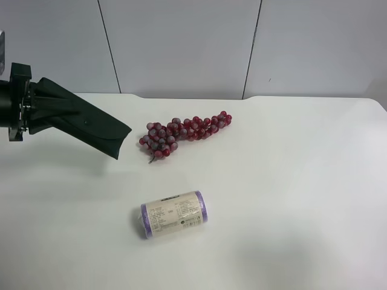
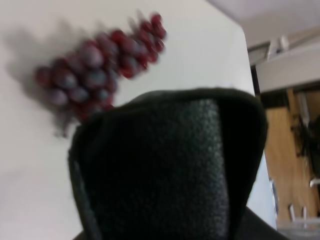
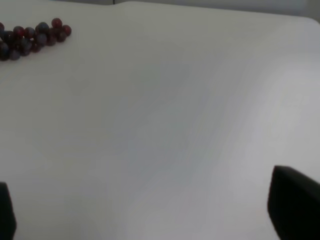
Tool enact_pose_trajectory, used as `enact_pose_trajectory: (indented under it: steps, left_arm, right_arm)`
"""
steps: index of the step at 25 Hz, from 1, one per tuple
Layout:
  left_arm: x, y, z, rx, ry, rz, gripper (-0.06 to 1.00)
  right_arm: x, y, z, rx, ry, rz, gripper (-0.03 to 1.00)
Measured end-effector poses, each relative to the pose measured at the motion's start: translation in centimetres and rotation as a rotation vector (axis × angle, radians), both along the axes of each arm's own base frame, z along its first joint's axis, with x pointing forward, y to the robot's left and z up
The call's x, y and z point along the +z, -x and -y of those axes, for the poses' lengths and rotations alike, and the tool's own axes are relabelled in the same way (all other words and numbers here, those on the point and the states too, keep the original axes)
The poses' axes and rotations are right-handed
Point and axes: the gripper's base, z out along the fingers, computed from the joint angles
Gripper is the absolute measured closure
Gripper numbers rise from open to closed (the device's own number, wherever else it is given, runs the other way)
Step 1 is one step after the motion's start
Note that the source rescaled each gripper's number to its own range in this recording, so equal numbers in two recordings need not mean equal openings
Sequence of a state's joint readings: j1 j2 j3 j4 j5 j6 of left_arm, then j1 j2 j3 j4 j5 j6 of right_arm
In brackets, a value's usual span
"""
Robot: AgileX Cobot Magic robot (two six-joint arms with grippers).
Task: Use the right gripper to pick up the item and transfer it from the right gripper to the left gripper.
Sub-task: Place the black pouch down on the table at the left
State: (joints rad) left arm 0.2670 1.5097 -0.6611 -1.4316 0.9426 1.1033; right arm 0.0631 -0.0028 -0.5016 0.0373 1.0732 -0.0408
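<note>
1. The flat, oblong blackish-green soft glasses case (image 1: 84, 124) (image 2: 165, 165) hangs above the white table (image 1: 290, 181), tilted, its free end dipping towards the red grape bunch (image 1: 181, 134) and near it.
2. The left gripper (image 1: 24, 106) is clamped tight on the case's end farther from the grapes.
3. The right gripper (image 3: 150, 210) is spread wide and holds nothing; its black fingers (image 3: 294, 205) hover over bare table, well apart from the grapes.
4. A purple-ended labelled roll (image 1: 174, 213) lies on its side near the grapes, on the exterior camera's side of them.
</note>
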Motion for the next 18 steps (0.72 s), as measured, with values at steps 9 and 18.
enact_pose_trajectory:
  steps: [9, 18]
  left_arm:
    - [-3.6, -1.5, -2.5, 0.065, -0.061, -0.001, 0.94]
    - [-4.2, -1.9, -3.4, 0.118, -0.175, 0.015, 0.94]
  right_arm:
    - [0.0, 0.0, 0.0, 0.000, 0.000, 0.000, -0.03]
    - [0.0, 0.0, 0.0, 0.000, 0.000, 0.000, -0.03]
